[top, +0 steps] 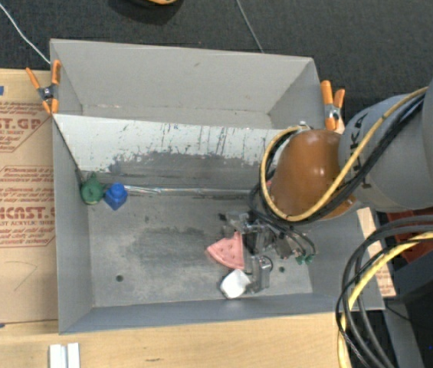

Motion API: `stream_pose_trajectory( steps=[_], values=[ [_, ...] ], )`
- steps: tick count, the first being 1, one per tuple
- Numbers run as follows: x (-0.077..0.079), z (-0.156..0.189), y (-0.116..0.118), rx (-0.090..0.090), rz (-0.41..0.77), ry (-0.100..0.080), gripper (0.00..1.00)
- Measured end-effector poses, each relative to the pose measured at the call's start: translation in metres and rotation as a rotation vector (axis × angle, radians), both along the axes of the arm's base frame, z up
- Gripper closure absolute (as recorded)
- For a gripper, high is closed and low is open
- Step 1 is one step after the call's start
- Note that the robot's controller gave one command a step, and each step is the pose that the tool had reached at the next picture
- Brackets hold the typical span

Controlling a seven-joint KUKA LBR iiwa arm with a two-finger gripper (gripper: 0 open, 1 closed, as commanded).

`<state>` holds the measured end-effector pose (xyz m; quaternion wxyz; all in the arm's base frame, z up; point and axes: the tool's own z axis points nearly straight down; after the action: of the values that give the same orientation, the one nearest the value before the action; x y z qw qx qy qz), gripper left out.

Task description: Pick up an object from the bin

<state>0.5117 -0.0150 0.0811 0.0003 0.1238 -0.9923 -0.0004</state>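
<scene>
Black flooring up top, pale wooden tabletop (201, 343) along the bottom, and between them sits the grey metal bin (70, 228), its floor scuffed and streaked. The arm (400, 152) comes in from the right, yellow and black cables looping round its rounded orange cover (308, 171), and it is well down inside the bin. The gripper (258, 269) hangs low over the front right part of the floor, right in among two small things.

Just to its left lies a pink, roughly triangular piece (227, 251), flat on the floor and touching or very nearly touching the gripper's metalwork. Just below that, close to the bin's front wall, is a small white blocky lump (234, 285), tucked right against the gripper's lower end. Which of the two it is working on is not clear, and nothing can be seen clamped in it. Whether the gripper is released or clenched, one cannot tell: the dark mechanism hides it.

Far across the bin, at the back left corner of the floor, a green knob-like thing (90, 191) and a blue one (115, 197) sit side by side, touching, well apart from the action.
</scene>
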Motion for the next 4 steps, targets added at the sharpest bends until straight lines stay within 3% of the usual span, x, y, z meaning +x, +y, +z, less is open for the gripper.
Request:
stream_pose_trajectory(
  steps=[1, 2, 3, 4],
  values=[
    [-0.003, -0.008, 0.010, 0.001, 0.276, -0.002, 0.00],
    [0.004, -0.011, 0.028, 0.001, 0.468, -0.003, 0.00],
    [-0.004, -0.011, 0.028, 0.001, 0.557, -0.003, 0.00],
    [-0.003, -0.003, 0.057, 0.003, 0.964, -0.004, 0.00]
  ],
)
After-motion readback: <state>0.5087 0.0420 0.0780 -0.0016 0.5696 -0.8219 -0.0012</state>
